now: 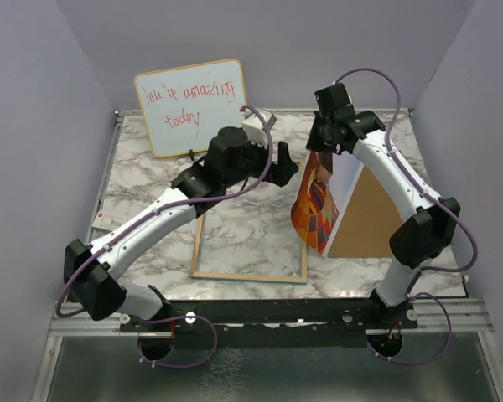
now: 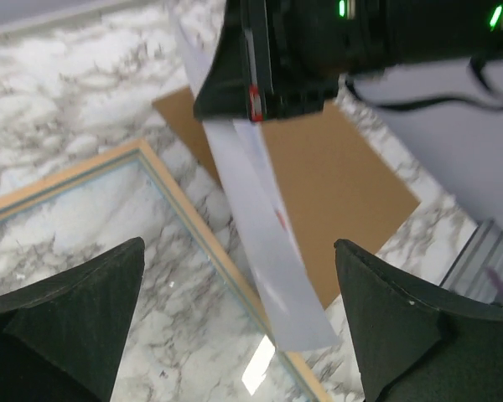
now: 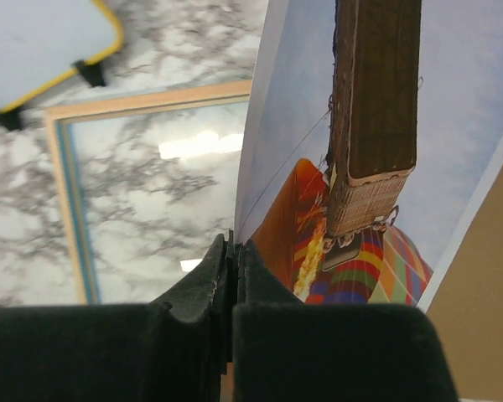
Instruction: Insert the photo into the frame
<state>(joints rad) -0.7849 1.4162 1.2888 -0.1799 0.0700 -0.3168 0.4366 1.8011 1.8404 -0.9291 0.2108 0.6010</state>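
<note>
Table [image 1: 142, 176] bears one frame [image 1: 250, 275]; right end effector [image 3: 232, 251] grips one photo [image 1: 314, 209].

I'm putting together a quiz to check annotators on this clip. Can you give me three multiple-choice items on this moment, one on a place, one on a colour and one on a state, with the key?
1. In the top view, where is the brown backing board relative to the frame?
A. On the table to its right
B. Lying inside it
C. Behind it, against the back wall

2. What colour is the handwriting on the whiteboard?
A. Blue
B. Red
C. Green

3. What is the right gripper doing?
A. Open over the frame
B. Shut on nothing
C. Shut on the photo

Key:
1 A, the board lies right of the wooden rim.
2 B, the script is red on white.
3 C, the right wrist view shows the fingers pinching the print's edge.
</note>
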